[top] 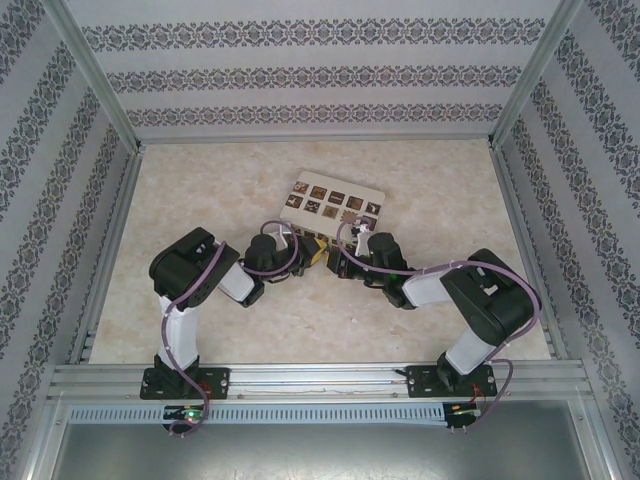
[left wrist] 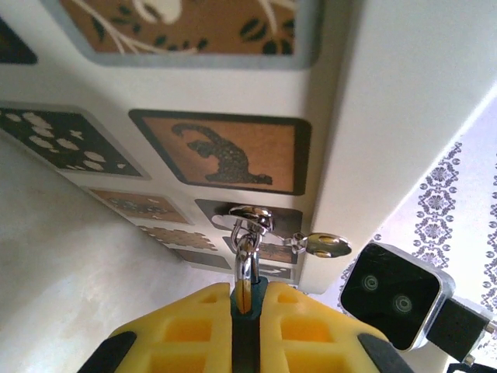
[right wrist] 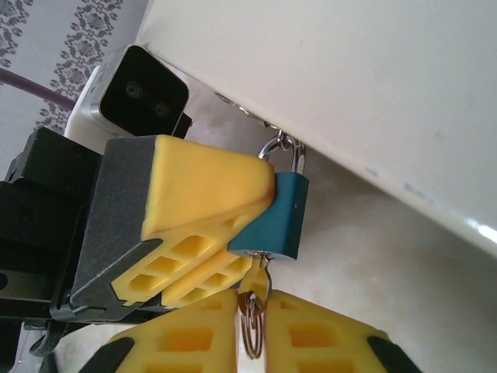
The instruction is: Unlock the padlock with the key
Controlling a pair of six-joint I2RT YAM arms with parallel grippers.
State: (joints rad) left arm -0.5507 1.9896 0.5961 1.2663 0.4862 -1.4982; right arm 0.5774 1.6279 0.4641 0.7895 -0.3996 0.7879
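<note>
The blue padlock [right wrist: 280, 217] hangs by its silver shackle [right wrist: 289, 154] from the hasp on the beige box [right wrist: 373, 93]. My left gripper [left wrist: 248, 301] is shut on the padlock's body, whose dark edge [left wrist: 247, 322] shows between the yellow fingers [right wrist: 206, 198]; the shackle [left wrist: 245, 260] rises to the hasp [left wrist: 250, 213]. The small key [right wrist: 257, 277] sticks into the padlock's underside, its ring [right wrist: 250, 332] dangling below. My right gripper [right wrist: 253, 305] is opening around the key's head. From above, the two grippers, left [top: 308, 252] and right [top: 340, 262], meet at the box's near edge.
The beige box [top: 333, 204] with dark patterned squares lies mid-table, just beyond both grippers. A second metal fitting [left wrist: 324, 244] sits on its corner. The right wrist camera [left wrist: 392, 295] is close beside the left fingers. Patterned walls enclose the table.
</note>
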